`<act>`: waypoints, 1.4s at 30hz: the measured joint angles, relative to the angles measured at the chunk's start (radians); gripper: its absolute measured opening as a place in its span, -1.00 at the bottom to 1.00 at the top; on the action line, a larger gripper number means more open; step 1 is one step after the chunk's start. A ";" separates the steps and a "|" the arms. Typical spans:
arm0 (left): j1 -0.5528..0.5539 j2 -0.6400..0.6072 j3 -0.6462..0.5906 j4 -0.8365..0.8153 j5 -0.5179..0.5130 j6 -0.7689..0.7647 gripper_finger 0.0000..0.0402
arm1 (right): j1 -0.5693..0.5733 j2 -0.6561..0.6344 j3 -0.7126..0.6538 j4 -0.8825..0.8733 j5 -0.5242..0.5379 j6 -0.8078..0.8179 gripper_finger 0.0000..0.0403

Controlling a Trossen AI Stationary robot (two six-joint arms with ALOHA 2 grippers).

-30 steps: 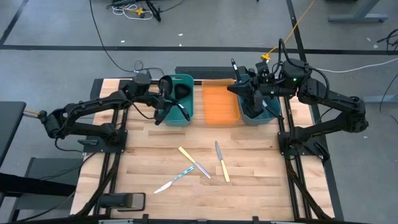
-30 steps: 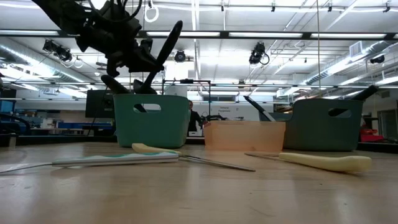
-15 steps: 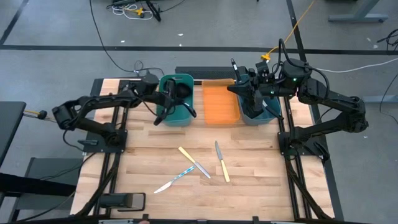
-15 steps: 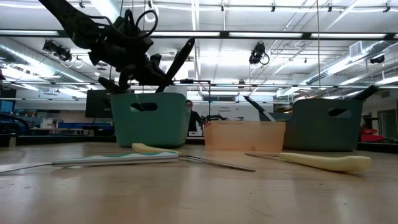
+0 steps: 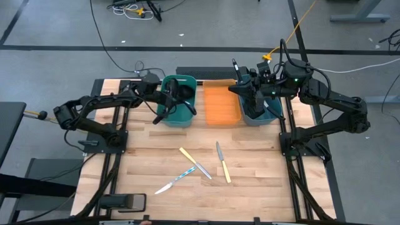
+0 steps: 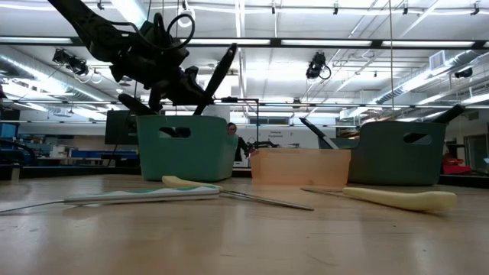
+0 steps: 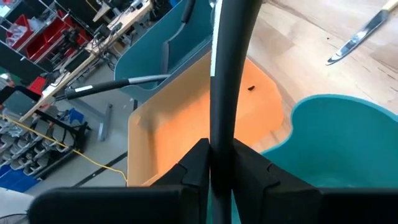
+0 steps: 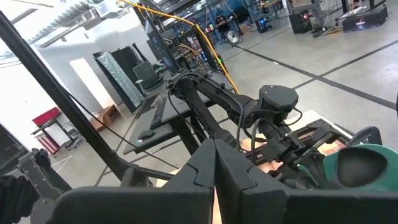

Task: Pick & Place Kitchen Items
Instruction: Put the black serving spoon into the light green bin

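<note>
lying knives (image 5: 200,165) on wooden table (image 5: 250,162)

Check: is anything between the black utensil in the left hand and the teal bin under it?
Nothing visible. The left hand grips the slim black utensil directly above the teal plastic bin, whose mouth is open.

Table (image 5: 250,175): pale planked wood, smooth, low sheen. Left teal bin (image 5: 181,115) and right teal bin (image 5: 262,115): matt moulded plastic. Orange tray (image 5: 220,106): translucent plastic, slightly glossy. Black utensil (image 7: 227,74): smooth, matt handle. Near knives (image 5: 220,153): bright bare-metal blades; pale yellow handle (image 6: 401,199) smooth, faintly glossy.
</note>
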 joint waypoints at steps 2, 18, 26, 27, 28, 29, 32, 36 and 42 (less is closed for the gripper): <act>0.000 -0.001 0.013 -0.002 0.005 -0.014 -0.75 | 0.000 0.000 0.000 0.000 0.000 0.000 -0.98; 0.041 -0.003 0.128 -0.003 0.074 -0.289 -0.79 | 0.000 0.000 0.000 -0.001 0.000 -0.004 -0.98; 0.099 -0.003 0.128 -0.002 0.088 -0.317 -0.73 | 0.000 0.000 0.000 -0.001 0.000 -0.011 -0.98; 0.106 -0.003 0.128 -0.002 0.089 -0.317 -0.74 | 0.000 0.000 0.000 -0.001 0.000 -0.011 -0.98; 0.113 -0.003 0.128 -0.004 0.092 -0.317 -0.76 | 0.000 0.000 0.000 -0.001 0.000 -0.011 -0.98; 0.120 -0.003 0.128 -0.009 0.096 -0.317 -0.77 | 0.000 0.000 0.000 -0.001 0.000 -0.012 -0.98; 0.141 -0.003 0.128 -0.031 0.098 -0.317 -0.78 | 0.000 0.000 0.000 -0.001 0.000 -0.011 -0.98; 0.162 -0.003 0.128 -0.035 0.147 -0.316 -0.73 | 0.000 0.000 0.000 -0.002 0.000 -0.012 -0.98; 0.162 -0.003 0.128 -0.037 0.215 -0.319 -0.78 | 0.000 0.000 0.000 -0.002 0.000 -0.012 -0.98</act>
